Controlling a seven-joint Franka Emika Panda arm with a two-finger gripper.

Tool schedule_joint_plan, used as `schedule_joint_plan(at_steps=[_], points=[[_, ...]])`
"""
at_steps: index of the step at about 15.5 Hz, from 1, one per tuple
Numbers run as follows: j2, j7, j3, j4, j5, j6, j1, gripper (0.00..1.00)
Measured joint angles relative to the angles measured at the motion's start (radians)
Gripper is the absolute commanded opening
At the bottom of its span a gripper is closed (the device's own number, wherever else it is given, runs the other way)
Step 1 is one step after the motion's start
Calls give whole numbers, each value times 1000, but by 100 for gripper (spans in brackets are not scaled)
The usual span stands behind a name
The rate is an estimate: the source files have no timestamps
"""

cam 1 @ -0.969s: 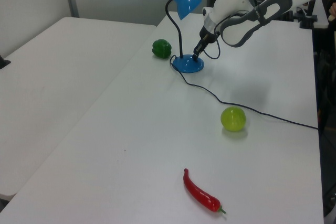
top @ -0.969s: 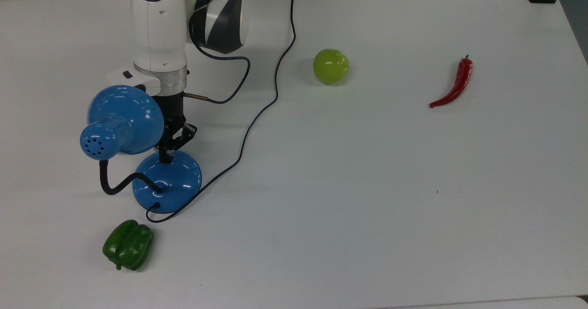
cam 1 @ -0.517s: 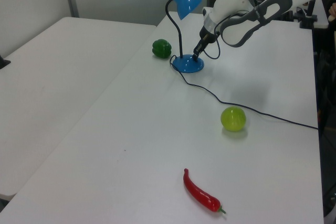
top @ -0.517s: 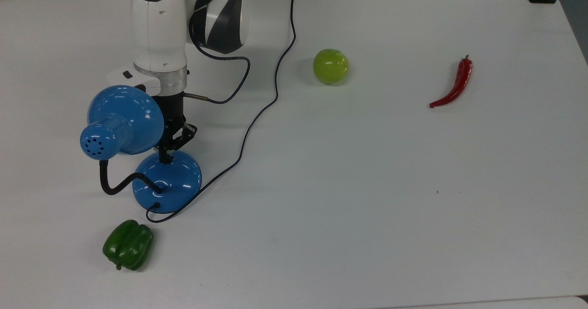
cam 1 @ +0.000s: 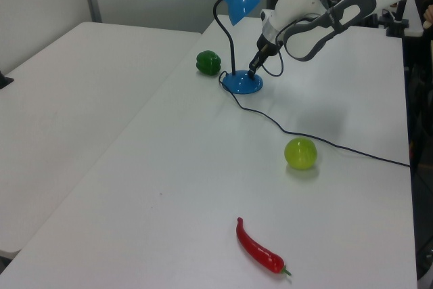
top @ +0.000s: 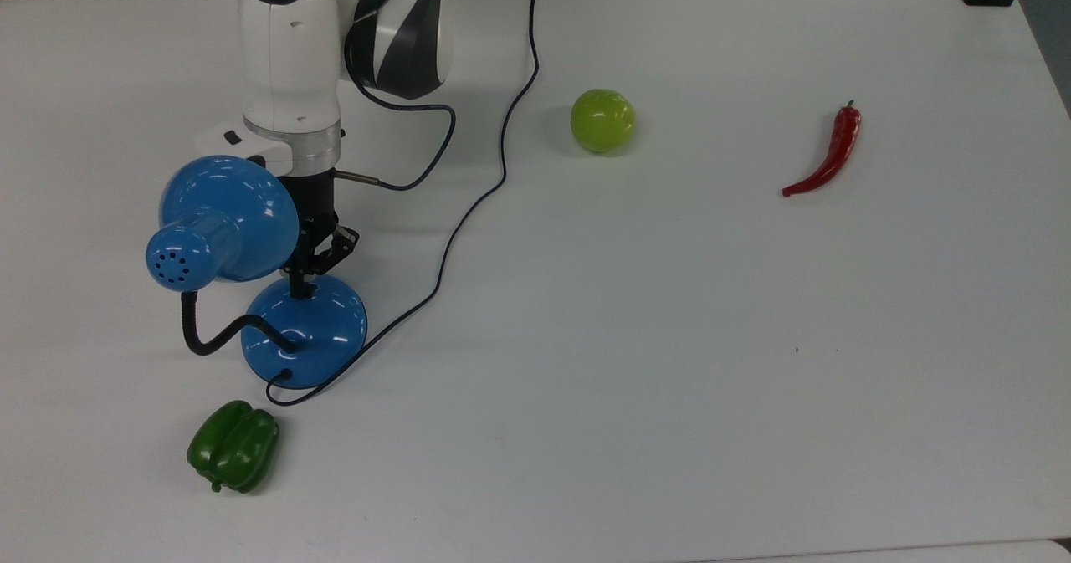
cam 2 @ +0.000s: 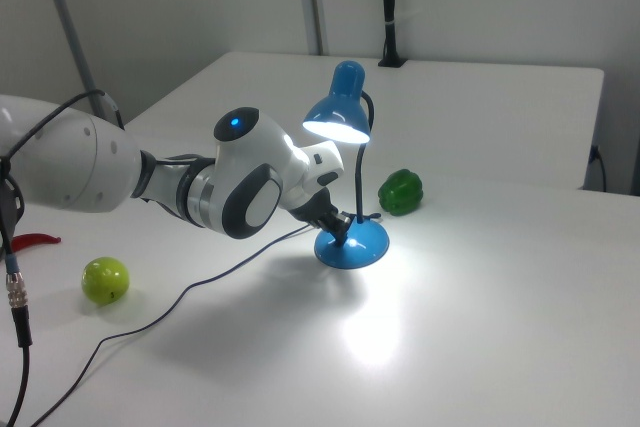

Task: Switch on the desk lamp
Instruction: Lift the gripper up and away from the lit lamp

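Right view: the desk lamp (cam 2: 349, 177) stands lit near the table's (cam 2: 480, 327) far side, beside a green pepper (cam 2: 401, 192). The gripper (cam 2: 341, 228), fingers drawn together and grasping nothing, presses its tip onto the domed base, evidently where the switch sits; pushing needs no grasp.

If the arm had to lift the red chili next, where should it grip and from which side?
Grip the red chili across its thicker upper body near the stem, coming straight down from above. It lies flat on the table, curved and tapering to a thin tip, with open space around it.
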Motion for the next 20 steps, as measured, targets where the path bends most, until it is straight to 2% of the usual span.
schedule_joint_plan(at_steps=[13, 17, 19, 20], points=[[-13, 0, 0, -20, 0, 3, -3, 0], [-81, 0, 0, -99, 0, -15, -5, 0], [-132, 0, 0, -127, 0, -95, -5, 0], [-161, 0, 1, -135, 0, -162, -5, 4]])
